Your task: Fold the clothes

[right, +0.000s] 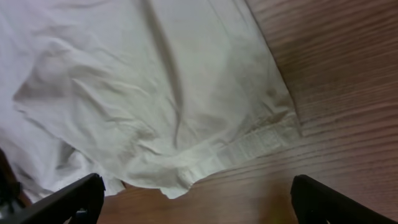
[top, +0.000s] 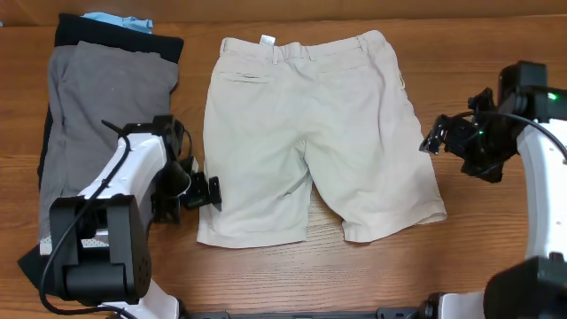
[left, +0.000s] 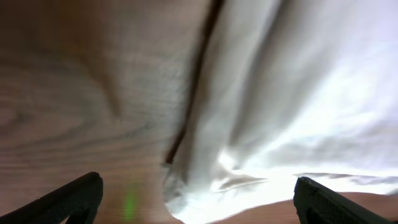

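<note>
The light beige shorts (top: 310, 133) lie flat in the middle of the table, waistband and white label (top: 268, 40) at the far side, both legs toward me. My left gripper (top: 211, 192) is open beside the left leg's outer edge, near the hem. In the left wrist view a hem corner of the shorts (left: 298, 93) lies between the spread fingers (left: 74, 199), not gripped. My right gripper (top: 433, 142) is open just right of the right leg's outer edge. Its wrist view shows the shorts (right: 143, 81) ahead of the empty gripper (right: 196, 205).
A pile of other clothes lies at the far left: grey shorts (top: 106, 97) on top of a black garment (top: 120, 40), with a light-blue piece (top: 120, 19) behind. Bare wooden table (top: 478, 53) surrounds the beige shorts. The left arm's base (top: 97, 257) stands at the front left.
</note>
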Motion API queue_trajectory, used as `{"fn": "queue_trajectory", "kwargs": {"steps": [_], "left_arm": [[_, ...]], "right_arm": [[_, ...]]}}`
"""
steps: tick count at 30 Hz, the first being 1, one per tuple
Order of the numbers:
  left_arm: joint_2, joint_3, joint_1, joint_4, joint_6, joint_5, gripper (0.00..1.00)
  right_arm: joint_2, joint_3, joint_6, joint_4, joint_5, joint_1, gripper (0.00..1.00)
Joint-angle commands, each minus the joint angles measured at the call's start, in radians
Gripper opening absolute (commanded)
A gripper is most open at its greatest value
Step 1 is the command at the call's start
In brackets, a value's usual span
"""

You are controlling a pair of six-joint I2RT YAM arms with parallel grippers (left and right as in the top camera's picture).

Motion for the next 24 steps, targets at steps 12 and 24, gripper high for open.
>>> {"fn": "queue_trajectory", "kwargs": {"steps": [12, 24], "left_arm": [[0.008, 0.462, 0.004, 0.034, 0.048, 0.063, 1.0], [0.008, 0.471, 0.002, 0.122, 0.071, 0.056, 1.0]], "right_arm": [[0.055, -0.325, 0.149, 0.227, 0.03, -0.005, 0.37], [0.061, -0.539, 0.262, 0.476, 0.001, -0.013, 0.08]]}}
